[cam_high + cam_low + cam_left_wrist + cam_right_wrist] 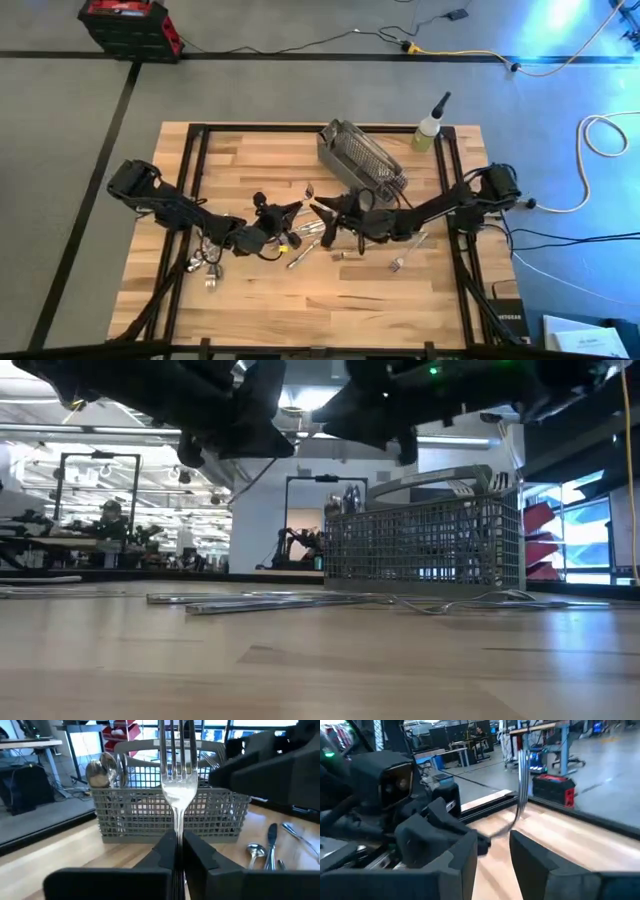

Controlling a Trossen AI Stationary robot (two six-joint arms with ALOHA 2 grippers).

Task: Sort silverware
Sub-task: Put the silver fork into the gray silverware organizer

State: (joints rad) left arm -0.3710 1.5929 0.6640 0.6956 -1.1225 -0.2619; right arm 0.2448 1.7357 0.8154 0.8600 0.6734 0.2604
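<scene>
Left tool (pixel 177 851) grips fork (pixel 177 785) (no legible writing).

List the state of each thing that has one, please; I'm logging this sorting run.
left gripper: shut on the fork, above the table
fork: held by its handle, tines pointing away from the wrist
right gripper: open, beside the fork handle
mesh basket: upright, some silverware standing inside
loose silverware: lying flat on the table
squeeze bottle: upright, capped
</scene>
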